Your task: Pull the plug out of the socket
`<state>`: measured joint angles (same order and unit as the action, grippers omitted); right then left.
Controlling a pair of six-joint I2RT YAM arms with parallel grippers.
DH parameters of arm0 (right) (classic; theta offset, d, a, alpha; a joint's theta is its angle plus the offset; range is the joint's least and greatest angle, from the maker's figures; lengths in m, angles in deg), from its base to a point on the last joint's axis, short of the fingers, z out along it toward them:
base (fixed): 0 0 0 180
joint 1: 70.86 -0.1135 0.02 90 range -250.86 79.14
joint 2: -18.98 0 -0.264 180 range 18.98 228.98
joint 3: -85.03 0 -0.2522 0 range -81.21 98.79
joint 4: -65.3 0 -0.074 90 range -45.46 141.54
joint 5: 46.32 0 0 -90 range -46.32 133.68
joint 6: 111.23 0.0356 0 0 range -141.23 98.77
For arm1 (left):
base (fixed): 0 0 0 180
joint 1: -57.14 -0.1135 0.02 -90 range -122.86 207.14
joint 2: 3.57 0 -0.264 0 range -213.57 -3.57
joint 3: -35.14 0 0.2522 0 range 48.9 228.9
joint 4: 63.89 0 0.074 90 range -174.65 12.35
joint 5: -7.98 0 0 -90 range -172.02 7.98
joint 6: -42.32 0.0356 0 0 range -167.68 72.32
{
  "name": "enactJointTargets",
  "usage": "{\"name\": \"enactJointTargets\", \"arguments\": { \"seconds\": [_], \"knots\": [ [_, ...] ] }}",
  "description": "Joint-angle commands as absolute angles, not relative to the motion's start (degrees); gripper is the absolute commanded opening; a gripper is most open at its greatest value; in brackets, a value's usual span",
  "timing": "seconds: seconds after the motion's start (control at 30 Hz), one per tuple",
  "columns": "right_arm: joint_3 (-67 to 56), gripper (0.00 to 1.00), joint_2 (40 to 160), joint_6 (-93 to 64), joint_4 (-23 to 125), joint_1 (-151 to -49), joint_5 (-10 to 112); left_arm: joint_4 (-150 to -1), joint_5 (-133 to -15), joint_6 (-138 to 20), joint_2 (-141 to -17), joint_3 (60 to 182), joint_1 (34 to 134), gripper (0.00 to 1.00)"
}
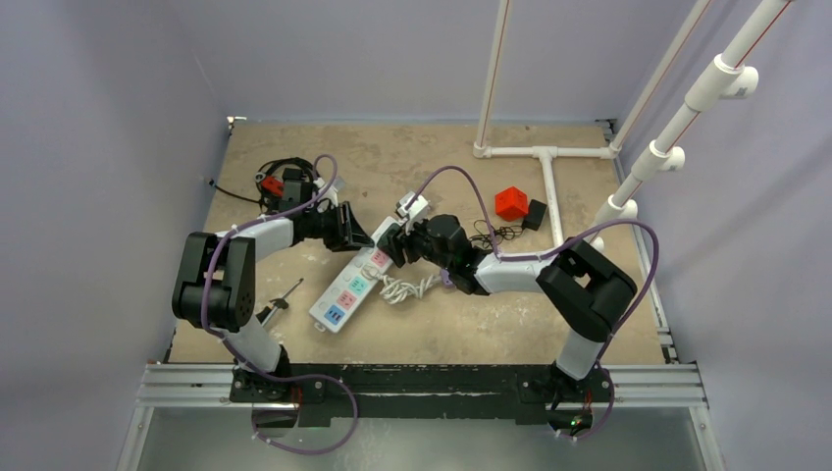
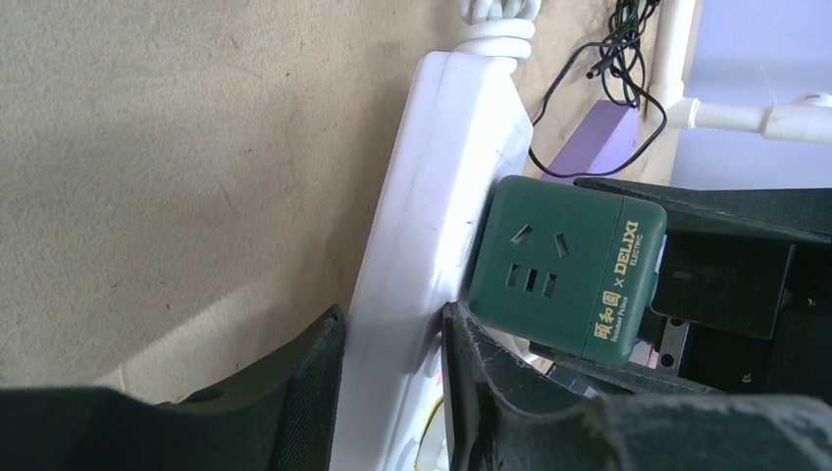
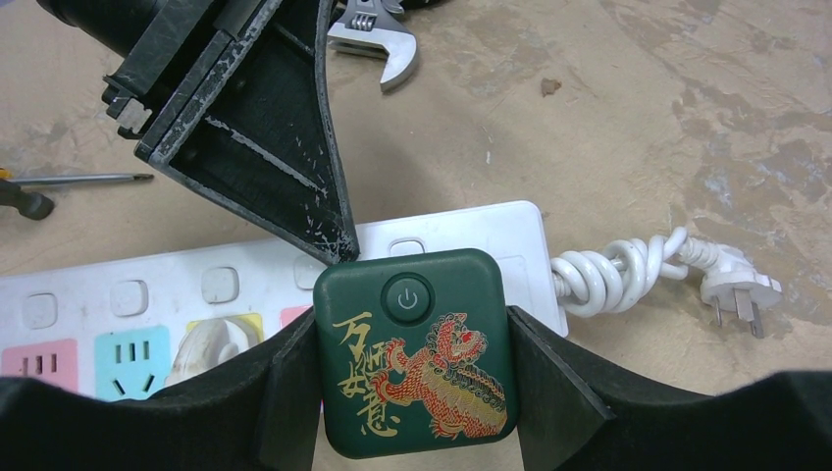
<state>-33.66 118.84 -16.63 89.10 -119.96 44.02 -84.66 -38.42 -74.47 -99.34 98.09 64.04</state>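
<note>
Pulling should run straight away from the face of the socket (image 2: 432, 196), along the line of the hidden pins and without twist, since a sideways tug would likely drag or tip the strip on the tabletop (image 2: 177, 147). The right tool (image 3: 412, 334) is closed on the dark green cube plug (image 3: 417, 388), one finger pressed to each side wall. The left tool (image 2: 392, 334) is narrowed around the strip's white body just beside the plug, which I judge is there to pin it down. That hold should be firm before the right arm draws back. The left wrist view shows the plug's body lying against the strip near its cord end, so it looks seated, though the pins cannot be seen. The right wrist view gives instead the plug's power button and dragon print, the coiled white cord (image 3: 618, 270), and a wrench (image 3: 378, 44) and screwdriver (image 3: 78, 180) lying apart. From overhead, the strip lies diagonally between the arms.
</note>
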Motion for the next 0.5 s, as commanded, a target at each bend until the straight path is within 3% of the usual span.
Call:
{"name": "enactJointTargets", "arguments": {
  "seconds": [0.0,0.47],
  "knots": [
    [-31.37,0.0,117.22,-13.59,97.97,-118.96,44.67,-83.17,-36.8,-74.15,-98.74,98.82,64.44,0.02],
    [-29.08,0.0,119.87,-15.33,94.77,-117.4,45.29,-84.55,-39.9,-73.32,-98.41,99.26,64.72,0.0]
  ]
}}
